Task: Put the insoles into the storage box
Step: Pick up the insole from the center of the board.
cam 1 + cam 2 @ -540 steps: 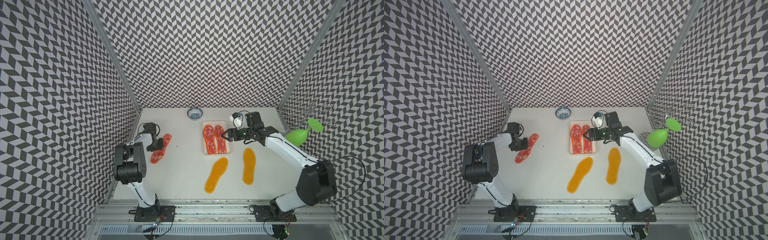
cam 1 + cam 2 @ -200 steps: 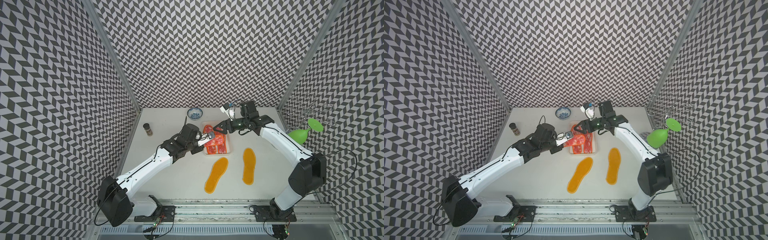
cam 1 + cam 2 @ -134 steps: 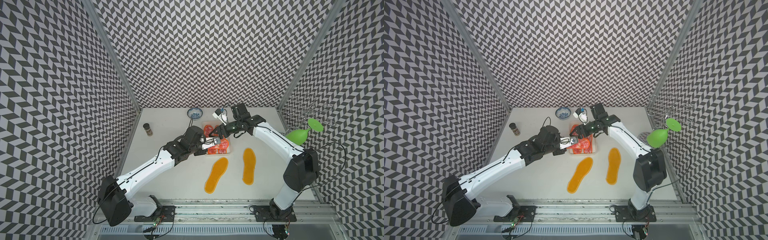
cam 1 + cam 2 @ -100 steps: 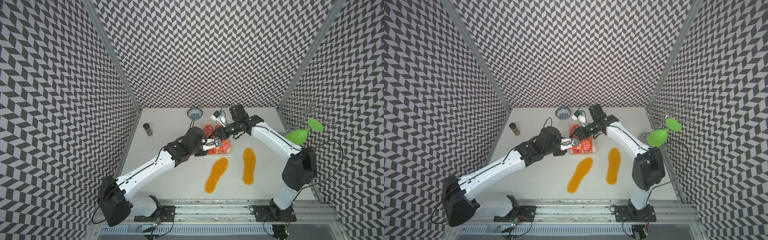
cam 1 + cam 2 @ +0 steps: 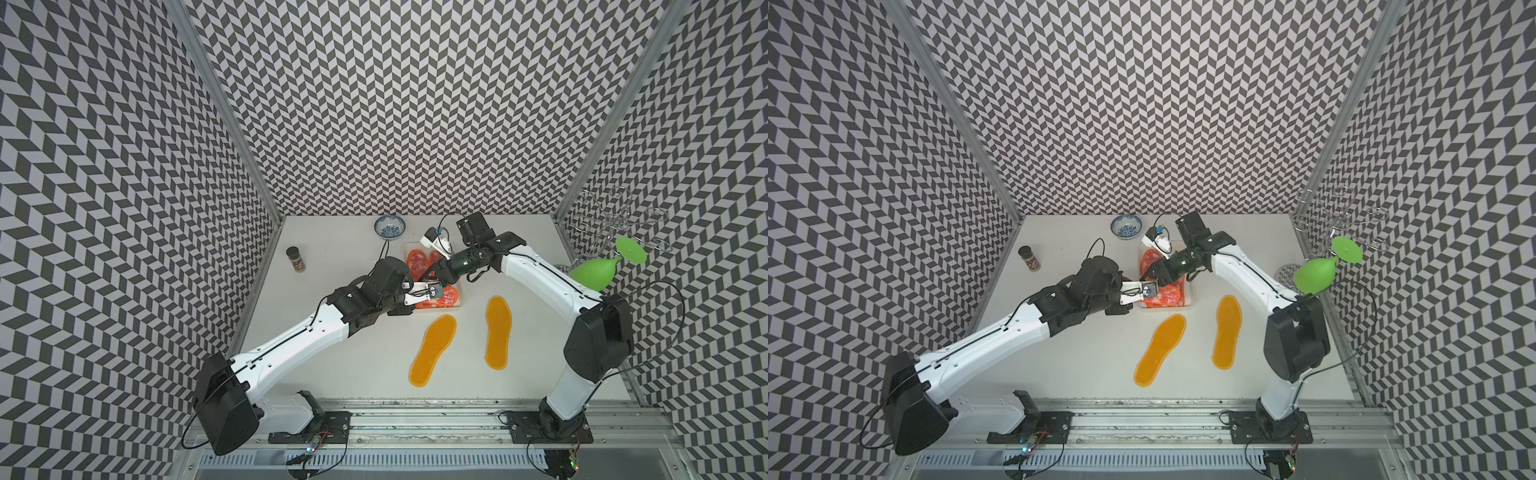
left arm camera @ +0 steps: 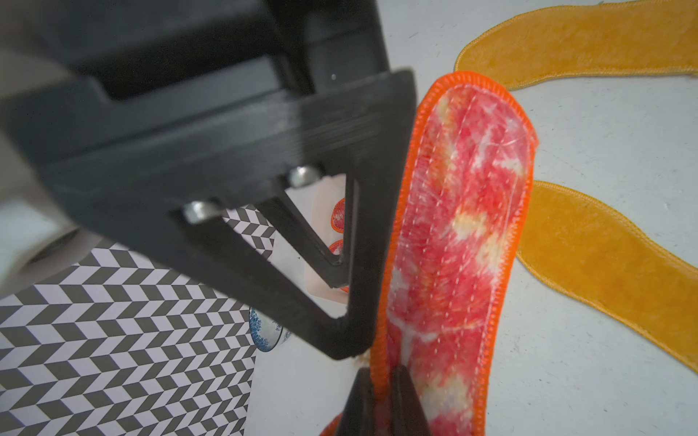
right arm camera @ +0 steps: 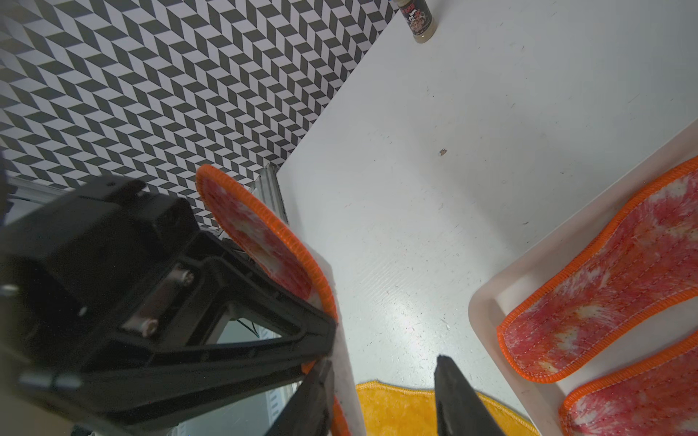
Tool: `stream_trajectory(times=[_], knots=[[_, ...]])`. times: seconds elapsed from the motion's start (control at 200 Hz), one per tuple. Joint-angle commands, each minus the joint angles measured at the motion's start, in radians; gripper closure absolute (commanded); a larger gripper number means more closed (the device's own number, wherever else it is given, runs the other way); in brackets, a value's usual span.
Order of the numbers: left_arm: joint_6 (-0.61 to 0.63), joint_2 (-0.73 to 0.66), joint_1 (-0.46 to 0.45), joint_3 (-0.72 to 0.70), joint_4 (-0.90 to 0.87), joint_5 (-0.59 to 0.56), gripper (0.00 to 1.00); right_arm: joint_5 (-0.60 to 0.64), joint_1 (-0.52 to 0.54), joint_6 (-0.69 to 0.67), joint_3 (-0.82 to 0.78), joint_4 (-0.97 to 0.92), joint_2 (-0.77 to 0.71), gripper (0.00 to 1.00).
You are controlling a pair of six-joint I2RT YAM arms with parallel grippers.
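left gripper [image 6: 379, 372]: clamped on the edge of a mottled red insole [image 6: 460, 226], held on edge over the near end of the storage box [image 7: 481, 313]. right gripper [image 7: 383, 360]: jaws apart, that insole's rim between them. in box, beyond both grippers: two mottled insoles [image 7: 604, 279]. on table [image 5: 353, 249], base-side of grippers: two yellow insoles [image 5: 432, 351].
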Motion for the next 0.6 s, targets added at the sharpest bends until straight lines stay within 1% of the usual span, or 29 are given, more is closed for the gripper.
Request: stream_trajectory(times=[0.0, 0.08, 0.28, 0.356, 0.456, 0.516, 0.591], knots=[[0.004, -0.023, 0.003, -0.009, 0.038, -0.020, 1.00, -0.051, 0.016, -0.020, -0.023, -0.035, -0.035, 0.54], [0.002, -0.017, 0.004, -0.008, 0.037, -0.020, 1.00, -0.087, 0.020, -0.016, -0.027, -0.032, -0.041, 0.54], [-0.001, -0.011, 0.004, -0.008, 0.036, -0.024, 1.00, -0.113, 0.023, -0.014, -0.052, -0.030, -0.062, 0.54], [-0.006, -0.010, 0.004, 0.003, 0.031, -0.018, 1.00, -0.065, 0.026, -0.013, -0.059, -0.033, -0.066, 0.56], [-0.009, -0.011, 0.002, 0.013, 0.029, -0.002, 1.00, -0.042, 0.025, -0.015, -0.051, -0.039, -0.052, 0.64], [-0.004, -0.008, 0.001, 0.014, 0.025, -0.003, 1.00, -0.053, 0.026, -0.008, -0.034, -0.040, -0.041, 0.72], [-0.004, -0.007, 0.001, 0.017, 0.019, -0.003, 1.00, -0.051, 0.027, -0.005, -0.014, -0.048, -0.030, 0.84]])
